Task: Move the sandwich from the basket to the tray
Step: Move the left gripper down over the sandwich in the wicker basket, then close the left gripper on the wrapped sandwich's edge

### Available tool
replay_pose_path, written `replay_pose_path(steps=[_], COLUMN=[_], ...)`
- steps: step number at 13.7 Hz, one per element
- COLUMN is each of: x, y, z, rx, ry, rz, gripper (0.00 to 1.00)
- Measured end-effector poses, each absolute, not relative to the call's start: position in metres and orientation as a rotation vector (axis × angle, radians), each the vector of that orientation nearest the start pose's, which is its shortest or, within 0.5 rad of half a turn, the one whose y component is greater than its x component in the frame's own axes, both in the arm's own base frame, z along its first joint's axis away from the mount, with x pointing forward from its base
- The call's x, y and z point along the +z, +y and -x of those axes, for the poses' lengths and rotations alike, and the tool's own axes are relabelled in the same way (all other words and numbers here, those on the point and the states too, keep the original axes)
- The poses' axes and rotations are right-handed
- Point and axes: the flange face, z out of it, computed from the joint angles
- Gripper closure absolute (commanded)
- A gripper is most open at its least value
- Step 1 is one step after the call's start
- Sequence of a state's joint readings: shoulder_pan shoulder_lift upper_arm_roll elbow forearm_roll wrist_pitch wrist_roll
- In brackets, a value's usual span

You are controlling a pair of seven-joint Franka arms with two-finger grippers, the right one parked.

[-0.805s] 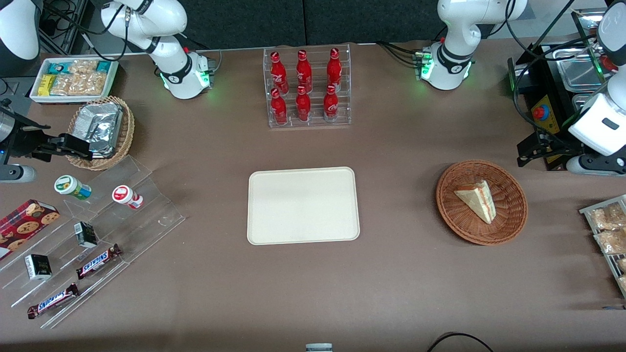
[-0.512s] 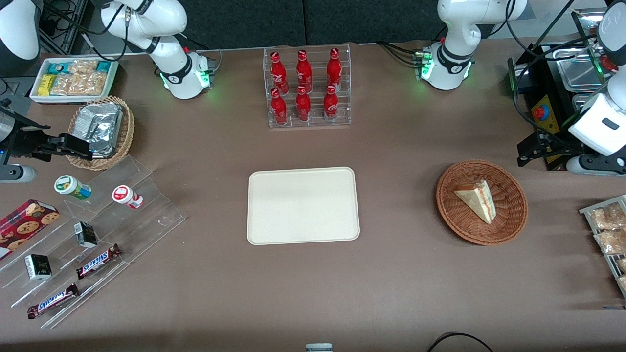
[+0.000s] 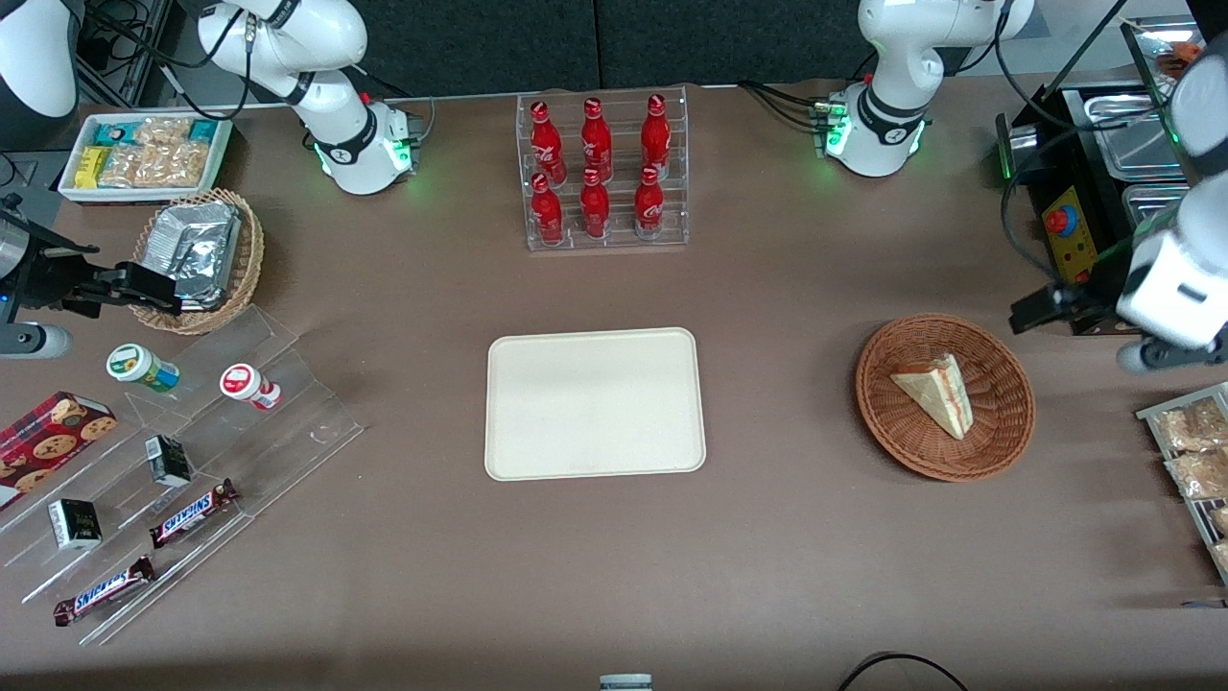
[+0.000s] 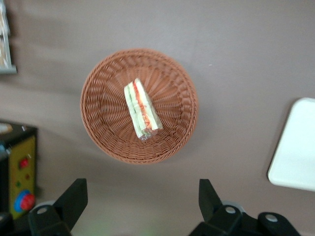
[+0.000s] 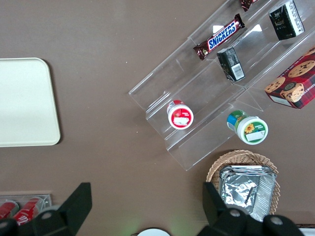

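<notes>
The sandwich [image 3: 935,392], a pale wedge with red and green filling, lies in the round reddish-brown basket [image 3: 998,427] toward the working arm's end of the table. The cream tray [image 3: 595,403] lies flat at the table's middle, with nothing on it. My left gripper [image 3: 1034,312] hangs above the table beside the basket's rim, a little farther from the front camera than the sandwich. The left wrist view shows its black fingers [image 4: 74,196] wide apart and empty, with the sandwich [image 4: 141,110], the basket [image 4: 106,132] and a tray corner [image 4: 298,147] in sight.
A black control box with a red button [image 3: 1058,221] stands close to the gripper. Snack packets on a rack [image 3: 1190,451] lie near the basket. A clear rack of red bottles [image 3: 600,173] stands farther from the camera than the tray. An acrylic display of snacks [image 3: 192,461] is at the parked arm's end.
The left arm's wrist and gripper have shifted slightly nearer the front camera, closer to the basket. The sandwich, basket and tray have not moved.
</notes>
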State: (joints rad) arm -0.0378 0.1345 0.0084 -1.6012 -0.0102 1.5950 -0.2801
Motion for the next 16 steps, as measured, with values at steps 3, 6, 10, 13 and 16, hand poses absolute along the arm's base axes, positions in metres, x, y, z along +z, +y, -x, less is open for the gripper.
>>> replay_pose_path(steps=[3,6,10,13,16], x=[0.474,0.419,0.365,0.328,0.285], y=[-0.019,-0.019,-0.018,-0.011,-0.001], z=[-0.603,-0.611,-0.615,-0.611,-0.597], rx=[0.33,0.307,0.37,0.331,0.278], ry=[-0.488,-0.679,-0.762,-0.79,-0.817], rz=[3.053,3.008,2.96,2.961,2.964], gripper=[0.0,0.0,0.0,0.0,0.0])
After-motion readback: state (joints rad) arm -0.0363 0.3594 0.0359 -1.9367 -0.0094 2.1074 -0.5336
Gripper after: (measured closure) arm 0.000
